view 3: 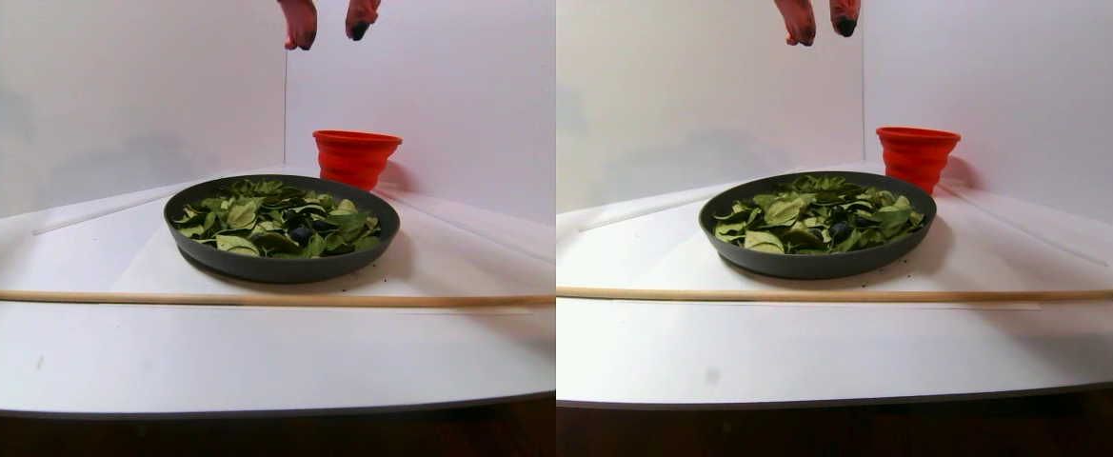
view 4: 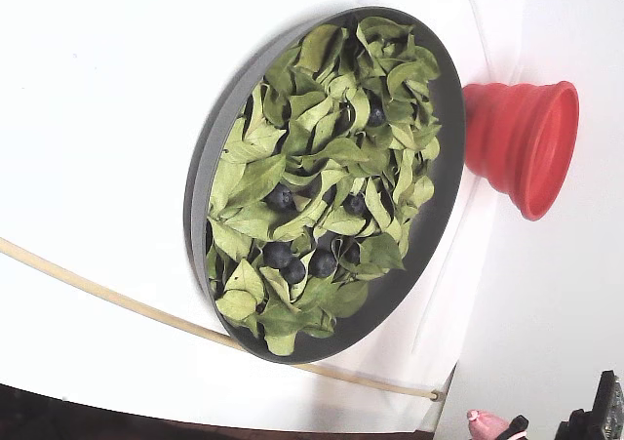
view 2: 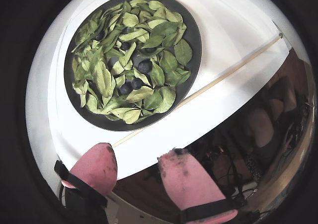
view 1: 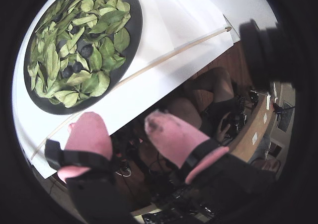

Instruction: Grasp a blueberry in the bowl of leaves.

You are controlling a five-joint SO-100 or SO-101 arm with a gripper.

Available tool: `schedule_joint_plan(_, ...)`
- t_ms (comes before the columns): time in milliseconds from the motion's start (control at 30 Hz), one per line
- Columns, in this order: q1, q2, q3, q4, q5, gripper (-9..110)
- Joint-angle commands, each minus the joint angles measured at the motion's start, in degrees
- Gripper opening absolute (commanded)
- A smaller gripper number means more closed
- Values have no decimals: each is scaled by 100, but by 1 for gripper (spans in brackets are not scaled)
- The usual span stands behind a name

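My gripper (view 2: 136, 167) hangs high at the frame's top edge in the stereo pair view, fingers apart and empty. Berries (view 2: 144, 66) lie ungrasped among leaves (view 2: 130, 35) in the bowl (view 2: 195, 40); descent and grasp remain.

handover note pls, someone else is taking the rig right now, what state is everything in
Gripper: open and empty, pink fingertips apart, held high above the table; in the stereo pair view it hangs near the top edge, well clear of everything.
Bowl: dark-grey, on the white table, full of green leaves. Several blueberries lie among the leaves, partly covered; one dark berry near the bowl's middle is fairly exposed in a wrist view.
Red ribbed cup: behind the bowl, apart from it.
Thin wooden stick: across the table in front of the bowl.
Done: nothing grasped.
Left: descend into the bowl, close on a berry, lift.
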State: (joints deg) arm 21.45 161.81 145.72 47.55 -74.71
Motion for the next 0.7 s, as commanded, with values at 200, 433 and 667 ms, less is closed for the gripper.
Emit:
schedule_joint_plan(200, 26, -694, -62, -791, -44, 18)
schedule_joint_plan(433, -9, -1151, 35, -1336, -44, 18)
schedule_joint_plan(667, -70, -1529, 79, -1784, -70, 18)
